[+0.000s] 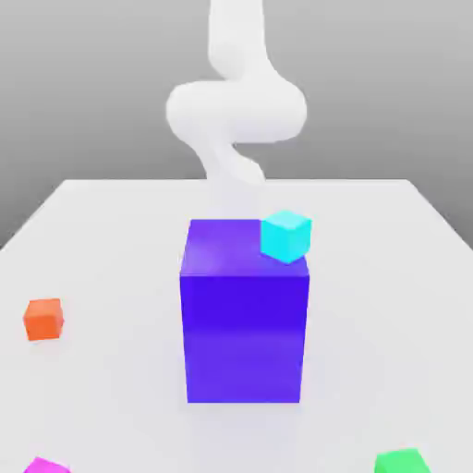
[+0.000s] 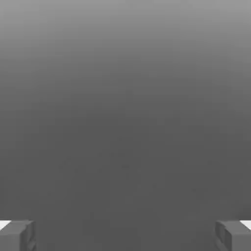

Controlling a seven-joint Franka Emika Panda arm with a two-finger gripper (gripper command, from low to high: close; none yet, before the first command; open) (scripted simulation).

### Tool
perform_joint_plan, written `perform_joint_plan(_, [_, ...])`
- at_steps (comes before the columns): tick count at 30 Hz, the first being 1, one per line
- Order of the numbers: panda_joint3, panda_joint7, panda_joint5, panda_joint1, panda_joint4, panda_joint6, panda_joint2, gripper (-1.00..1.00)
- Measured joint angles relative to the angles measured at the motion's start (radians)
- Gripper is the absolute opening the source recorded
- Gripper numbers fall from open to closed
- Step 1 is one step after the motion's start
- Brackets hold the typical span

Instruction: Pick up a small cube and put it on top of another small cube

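Note:
The small magenta-pink cube (image 1: 44, 466) lies at the front edge of the table on the exterior view's left, partly cut off by the picture. The small green cube (image 1: 403, 461) sits at the front edge on the exterior view's right, also partly cut off. In the hand view my gripper (image 2: 125, 235) is open, its two grey fingertips (image 2: 17, 235) far apart with nothing between them, facing a plain grey background. The white arm (image 1: 236, 106) rises behind the big block at the table's far side.
A big blue-violet block (image 1: 245, 314) stands in the middle of the white table (image 1: 111, 240). A small cyan cube (image 1: 285, 236) rests by its far upper right corner. A small orange cube (image 1: 43, 319) lies on the exterior view's left.

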Motion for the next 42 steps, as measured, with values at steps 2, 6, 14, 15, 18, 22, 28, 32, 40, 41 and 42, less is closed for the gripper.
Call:
perform_joint_plan(2, [-0.020, -0.008, 0.007, -0.002, 0.012, 0.016, 0.077, 0.00])
perform_joint_plan(6, [-0.059, -0.027, 0.025, -0.006, 0.034, 0.046, 0.223, 0.00])
perform_joint_plan(14, [-0.131, -0.076, 0.077, -0.025, 0.078, 0.106, 0.513, 0.00])
perform_joint_plan(15, [-0.139, -0.083, 0.085, -0.029, 0.083, 0.114, 0.549, 0.00])
perform_joint_plan(18, [-0.156, -0.105, 0.109, -0.050, 0.100, 0.136, 0.659, 0.00])
perform_joint_plan(22, [-0.167, -0.131, 0.138, -0.085, 0.122, 0.165, 0.804, 0.00])
perform_joint_plan(28, [-0.182, -0.160, 0.166, -0.131, 0.154, 0.210, 1.021, 0.00])
perform_joint_plan(32, [-0.190, -0.173, 0.175, -0.165, 0.177, 0.246, 1.164, 0.00])
perform_joint_plan(40, [-0.157, -0.200, 0.212, -0.198, 0.210, 0.341, 1.308, -1.00])
perform_joint_plan(41, [-0.156, -0.201, 0.213, -0.198, 0.210, 0.341, 1.308, -1.00])
perform_joint_plan(42, [-0.152, -0.204, 0.218, -0.202, 0.214, 0.354, 1.326, -1.00])
